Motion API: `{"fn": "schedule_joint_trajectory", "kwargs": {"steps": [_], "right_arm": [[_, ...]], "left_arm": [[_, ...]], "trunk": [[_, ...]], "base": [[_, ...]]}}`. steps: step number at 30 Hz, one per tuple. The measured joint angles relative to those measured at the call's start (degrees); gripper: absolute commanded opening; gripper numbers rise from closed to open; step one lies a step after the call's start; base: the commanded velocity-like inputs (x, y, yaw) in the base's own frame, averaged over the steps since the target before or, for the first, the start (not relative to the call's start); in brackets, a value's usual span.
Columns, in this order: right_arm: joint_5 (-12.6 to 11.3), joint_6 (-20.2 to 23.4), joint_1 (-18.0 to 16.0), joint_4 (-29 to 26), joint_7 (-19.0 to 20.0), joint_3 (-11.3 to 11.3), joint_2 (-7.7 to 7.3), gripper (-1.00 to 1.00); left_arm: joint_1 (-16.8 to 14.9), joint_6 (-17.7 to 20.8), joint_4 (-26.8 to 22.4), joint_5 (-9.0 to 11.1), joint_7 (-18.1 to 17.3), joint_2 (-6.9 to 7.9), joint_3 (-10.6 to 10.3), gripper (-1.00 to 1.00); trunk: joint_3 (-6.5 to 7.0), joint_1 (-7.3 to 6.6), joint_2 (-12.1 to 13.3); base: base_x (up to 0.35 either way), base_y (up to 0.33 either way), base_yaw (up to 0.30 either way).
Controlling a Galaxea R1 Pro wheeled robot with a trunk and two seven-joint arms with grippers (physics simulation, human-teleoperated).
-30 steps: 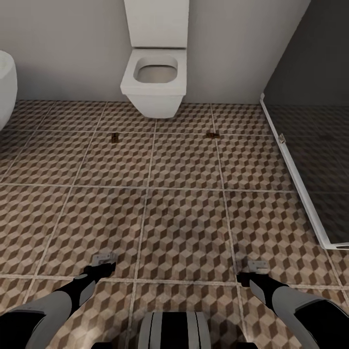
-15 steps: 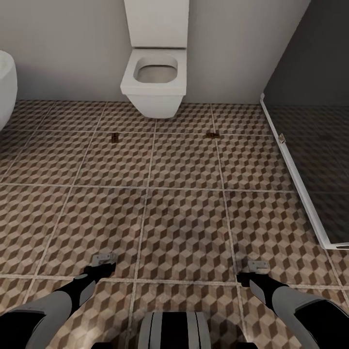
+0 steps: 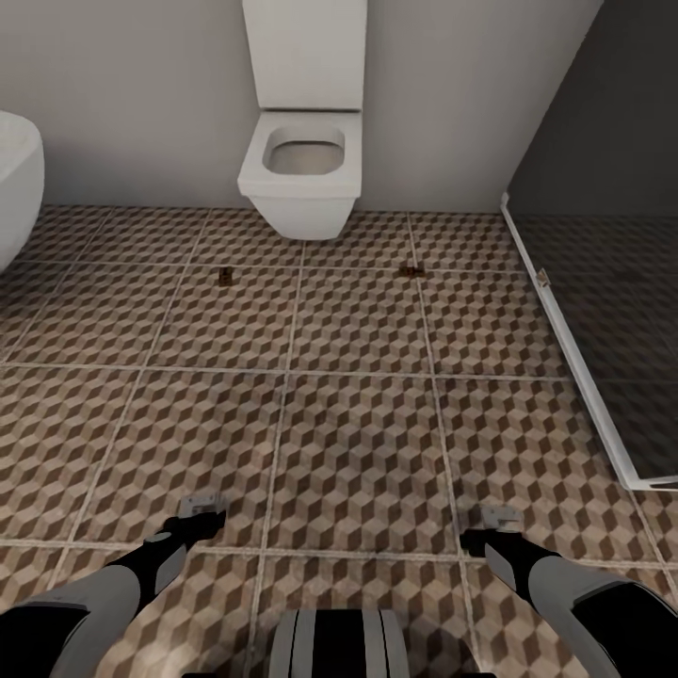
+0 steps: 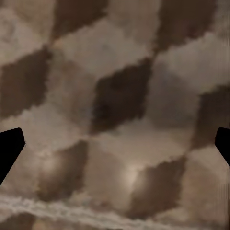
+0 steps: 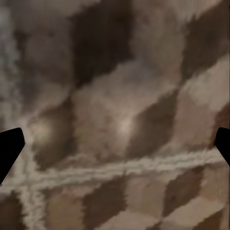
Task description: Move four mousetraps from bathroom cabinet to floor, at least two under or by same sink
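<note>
Both grippers, left (image 3: 201, 509) and right (image 3: 501, 516), fingers spread and empty; two mousetraps (image 3: 226, 276) (image 3: 411, 271) lie far ahead. Driving forward risks scattering them.

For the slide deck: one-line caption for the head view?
Two mousetraps on the bathroom floor flanking the toilet, both arms' tools empty.

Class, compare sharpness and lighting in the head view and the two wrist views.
Head view: even, soft light, crisp floor, toilet and two tiny mousetraps. Both wrist views: close, blurred cube tiles with smeared grout, and a faint bright spot.
</note>
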Motion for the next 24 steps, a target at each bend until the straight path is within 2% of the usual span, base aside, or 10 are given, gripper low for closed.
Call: {"fn": "schedule_joint_trajectory", "kwargs": {"steps": [24], "right_arm": [[0.0,0.0,0.0,0.0,0.04,0.0,0.0,1.0]], "left_arm": [[0.0,-0.07,0.0,0.05,-0.03,-0.02,0.02,1.0]], "trunk": [[5.32,-0.62,0.32]], "base": [[0.0,0.0,0.0]]}}
